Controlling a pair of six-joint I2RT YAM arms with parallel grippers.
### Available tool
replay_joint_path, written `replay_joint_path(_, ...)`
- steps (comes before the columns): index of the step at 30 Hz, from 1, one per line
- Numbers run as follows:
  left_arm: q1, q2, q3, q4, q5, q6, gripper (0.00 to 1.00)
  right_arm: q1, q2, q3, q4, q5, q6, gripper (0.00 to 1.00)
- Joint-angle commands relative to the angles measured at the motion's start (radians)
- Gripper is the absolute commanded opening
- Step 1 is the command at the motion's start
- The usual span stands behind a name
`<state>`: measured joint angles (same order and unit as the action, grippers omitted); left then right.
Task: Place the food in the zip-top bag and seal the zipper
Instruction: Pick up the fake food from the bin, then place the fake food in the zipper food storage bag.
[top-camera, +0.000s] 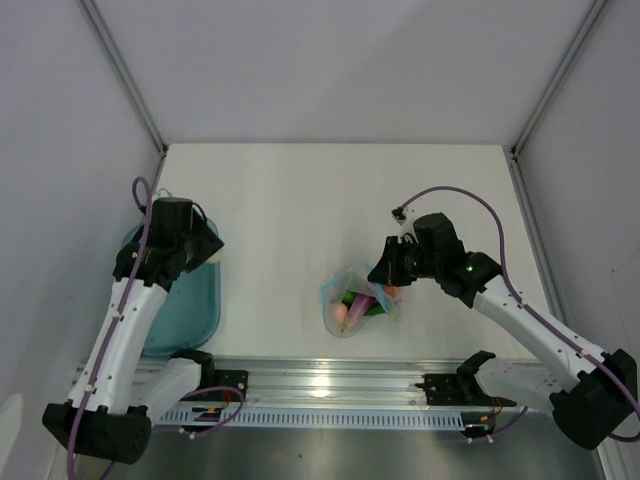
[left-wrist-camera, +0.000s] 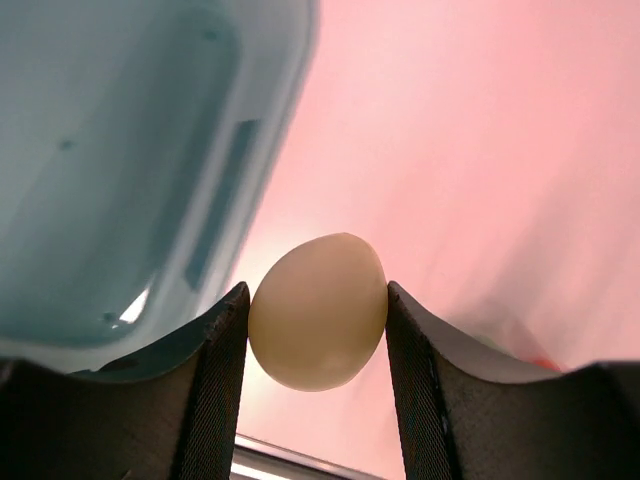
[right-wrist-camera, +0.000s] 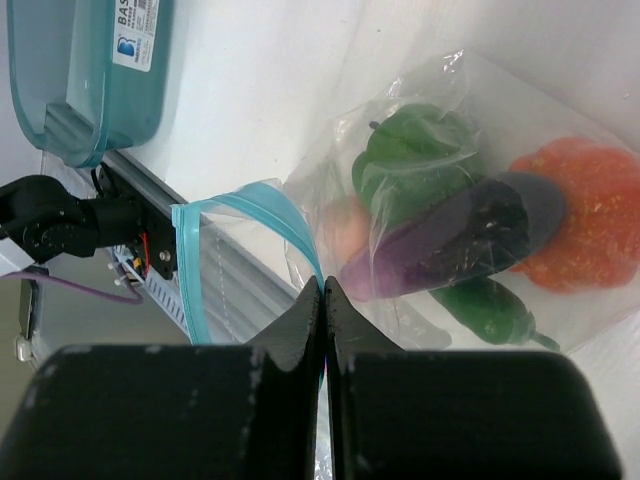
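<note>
The left gripper (left-wrist-camera: 317, 298) has its two dark ribbed fingers (left-wrist-camera: 215, 385) clamped on a cream egg (left-wrist-camera: 318, 325), one pad pressing each side of it. Behind the egg, to the upper left in the left wrist view, lies the rim and floor of the teal tray (left-wrist-camera: 120, 150); the rest of that view is the table, tinted pink. From above, this gripper hangs over the tray's right edge, well apart from the bag.

The right gripper (right-wrist-camera: 322, 298) has its fingers pinched together on the mouth edge of the zip-top bag (right-wrist-camera: 450, 85), right where the light-blue zipper (right-wrist-camera: 262, 200) runs into them. From the pinch the strip arcs up and to the left, so the mouth stands open in a loop.

Inside the clear plastic lie the green bell pepper (right-wrist-camera: 415, 150), the purple eggplant (right-wrist-camera: 470, 235) slanting across below it, the orange fruit (right-wrist-camera: 580, 210) to the right, the slim green pod (right-wrist-camera: 485, 305) under the eggplant, and a pinkish egg (right-wrist-camera: 345, 232) near the mouth. The bag's body rests on the white table (right-wrist-camera: 260, 80), in the top view near the front edge, between the two arms and closer to the right one. Below the bag's mouth runs the metal rail (right-wrist-camera: 235, 290) at the table's near side.
</note>
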<state>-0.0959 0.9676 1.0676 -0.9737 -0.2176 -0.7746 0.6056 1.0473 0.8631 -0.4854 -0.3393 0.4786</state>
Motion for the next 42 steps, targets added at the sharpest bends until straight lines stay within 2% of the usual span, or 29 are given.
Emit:
replay_joint_path(1,-0.102,-0.053,0.046,0.067,0.064,0.054,0.0,-0.004,0.031,0.066,-0.025,0.023,0.023,0.01)
replay_joint_path(8,-0.353,-0.086,0.022,0.19,0.262,0.023,0.0,-0.004,0.089,0.105,-0.03,0.071,0.049,0.01)
replay_joint_path(9,-0.437,-0.081,0.026,0.2,0.268,0.014,0.0,-0.006,0.105,0.106,-0.032,0.08,0.054,0.01)
replay_joint_path(12,-0.588,-0.052,0.054,0.227,0.262,-0.017,0.0,-0.003,0.125,0.123,-0.042,0.086,0.068,0.0)
replay_joint_path(17,-0.75,0.005,0.08,0.329,0.284,-0.026,0.01,0.009,0.111,0.164,-0.062,0.102,0.1,0.0)
replay_joint_path(25,-0.855,0.106,0.037,0.457,0.297,-0.028,0.01,0.043,0.086,0.232,-0.114,0.114,0.129,0.0)
replay_joint_path(38,-0.87,0.276,-0.008,0.555,0.331,-0.023,0.01,0.057,0.039,0.226,-0.137,0.121,0.166,0.0)
replay_joint_path(40,-0.87,0.301,-0.014,0.563,0.328,-0.018,0.03,0.059,0.034,0.226,-0.14,0.121,0.167,0.0)
replay_joint_path(42,-0.87,0.31,-0.023,0.582,0.328,-0.017,0.15,0.059,0.031,0.22,-0.14,0.12,0.169,0.0)
